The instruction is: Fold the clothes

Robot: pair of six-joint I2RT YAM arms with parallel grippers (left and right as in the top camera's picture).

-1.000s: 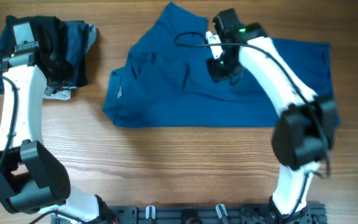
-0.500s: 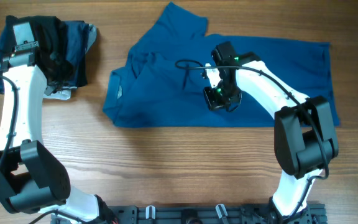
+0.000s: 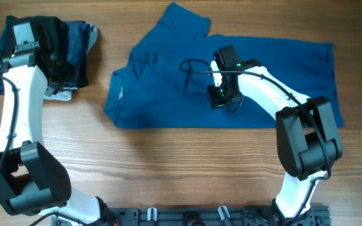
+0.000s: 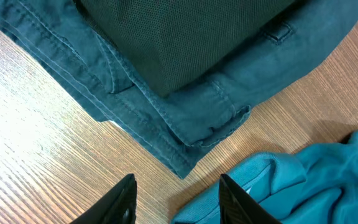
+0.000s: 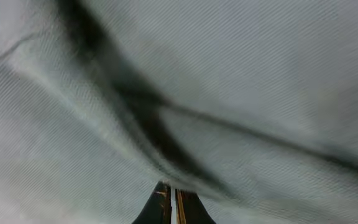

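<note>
The clothes, a medium-blue polo shirt (image 3: 168, 88), lie spread across the middle and right of the table, collar end to the left. My right gripper (image 3: 224, 100) is low over the shirt's middle. In the right wrist view its fingers (image 5: 172, 190) are shut tip to tip against the cloth (image 5: 229, 74), where a dark crease runs up to them. I cannot tell whether any cloth is pinched. My left gripper (image 4: 176, 182) hangs open over the folded pile at the back left, with nothing between its fingers.
A pile of folded pieces sits at the back left: a black garment (image 3: 52, 37) on darker denim-blue cloth (image 3: 80, 44). The left wrist view shows that denim-blue piece (image 4: 135, 93), a dark mesh piece (image 4: 185, 37) and lighter blue cloth (image 4: 303, 180). Bare wood (image 3: 168, 169) runs along the front.
My right gripper has come from near the shirt's back edge toward the front, to the shirt's middle, staying shut. The left arm has stayed in place.
</note>
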